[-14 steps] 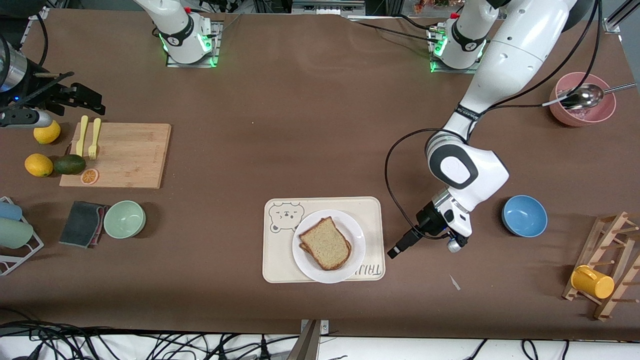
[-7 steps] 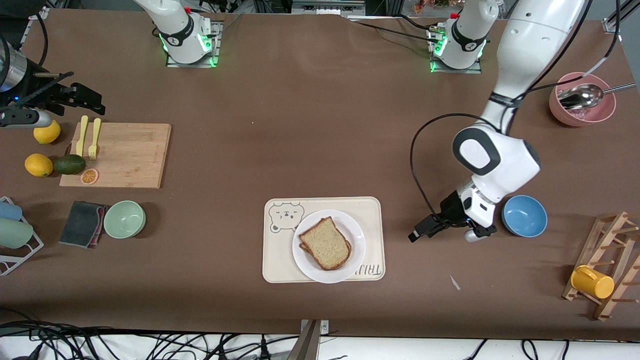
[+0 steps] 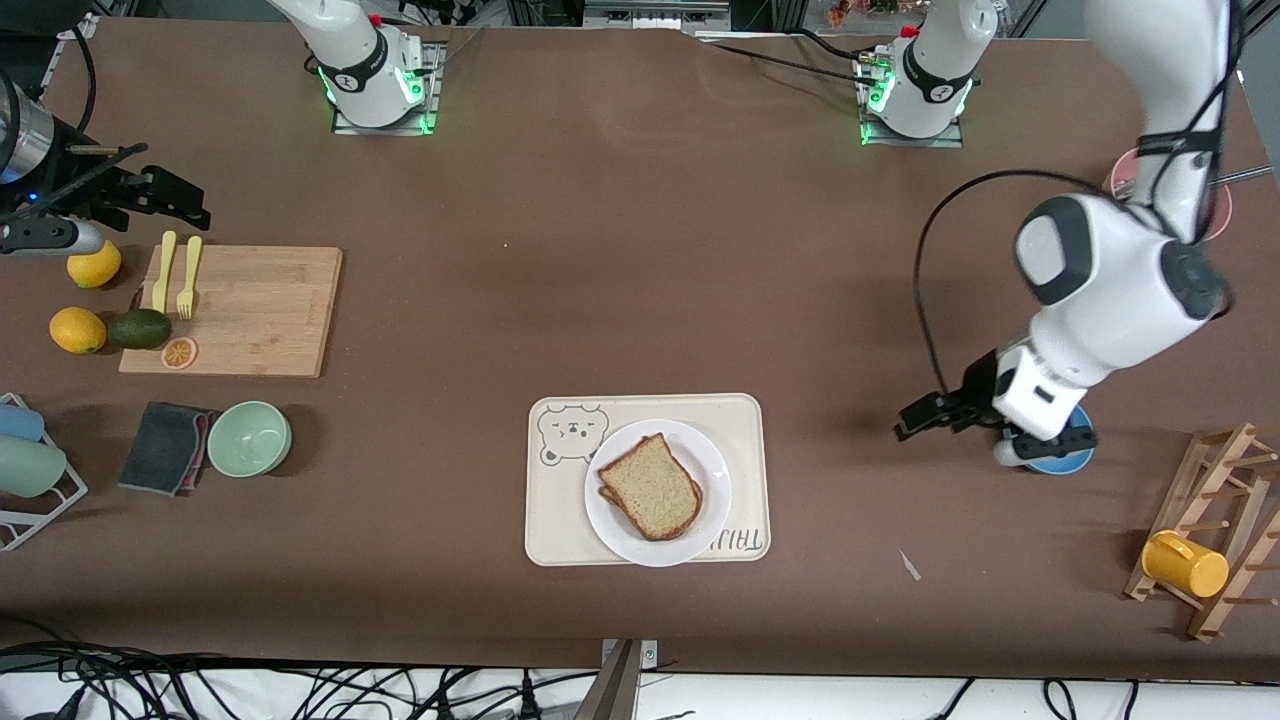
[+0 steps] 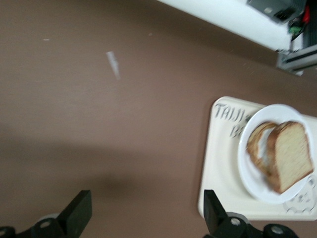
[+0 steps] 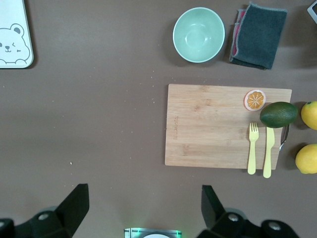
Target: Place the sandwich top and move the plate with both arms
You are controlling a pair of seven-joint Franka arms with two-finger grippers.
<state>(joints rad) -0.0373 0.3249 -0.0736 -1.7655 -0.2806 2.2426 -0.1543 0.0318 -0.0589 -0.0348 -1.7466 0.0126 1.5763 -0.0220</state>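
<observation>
The sandwich top [image 3: 652, 485], a plain tan slice with brown crust, lies on another slice on the white plate [image 3: 612, 525]. The plate sits on the cream bear tray [image 3: 560, 535]. My left gripper [image 3: 915, 417] is open and empty over bare table between the tray and the blue bowl [image 3: 1062, 463]. In the left wrist view the gripper [image 4: 147, 218] holds nothing, and the top slice [image 4: 290, 153] leans on the lower slice [image 4: 256, 145] on the plate [image 4: 246, 166]. My right gripper [image 5: 143, 210] is open and empty high over its own base, at the left edge of the front view.
A wooden rack with a yellow mug [image 3: 1185, 563] stands at the left arm's end. A cutting board [image 3: 250, 310] with fork and knife, a green bowl [image 3: 249, 437], a dark cloth [image 3: 163, 446], lemons and an avocado [image 3: 139, 328] lie toward the right arm's end.
My left arm has swung away from the tray toward the blue bowl, and its wrist now covers most of the bowl. The bread and plate have not moved.
</observation>
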